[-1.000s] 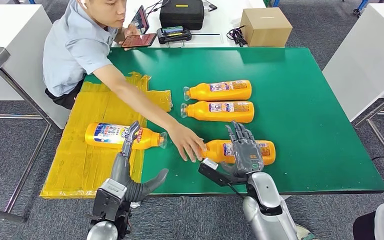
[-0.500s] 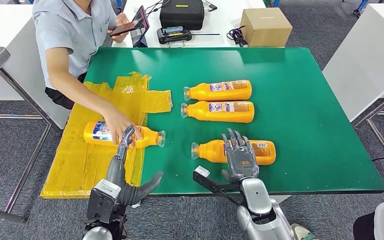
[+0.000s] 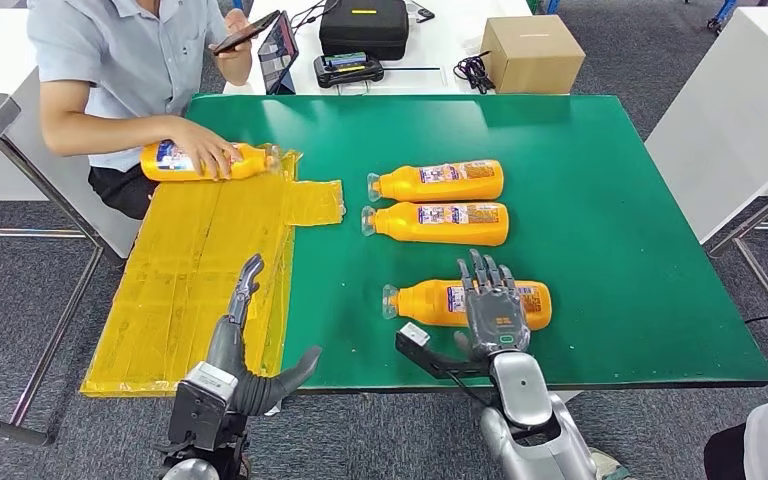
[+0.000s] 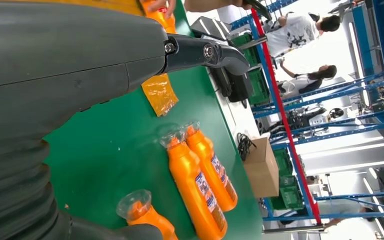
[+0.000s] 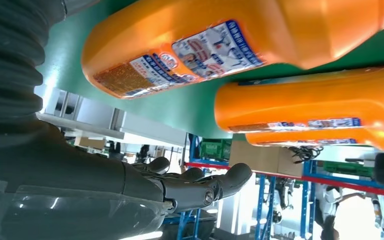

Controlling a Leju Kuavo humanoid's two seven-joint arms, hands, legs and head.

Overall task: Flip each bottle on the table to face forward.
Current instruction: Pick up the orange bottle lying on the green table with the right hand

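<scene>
Right hand (image 3: 491,305) first: from the head view I see it hovering flat, fingers spread and holding nothing, over the nearest orange bottle (image 3: 430,302), which lies on its side on the green table (image 3: 610,200) near the front edge, cap pointing to my left. Two more orange bottles lie side by side farther back, the rear one (image 3: 438,181) and the one just in front of it (image 3: 437,222), labels up, caps also to my left. My left hand (image 3: 243,335) floats open above the yellow plastic sheet (image 3: 190,280) at the table's left side, fingers extended, thumb out, gripping nothing. A seated person's hand (image 3: 200,155) rests on a fourth orange bottle (image 3: 250,160) at the sheet's far end. A cardboard box (image 3: 531,52) sits on the white table beyond.

From the left wrist view, I see my thumb (image 4: 200,52) stretched out above green table, with the pair of bottles (image 4: 200,180) lying together.

From the right wrist view, my dark fingers (image 5: 200,185) hang straight and apart, clear of the labelled bottle (image 5: 220,45) close by them.
</scene>
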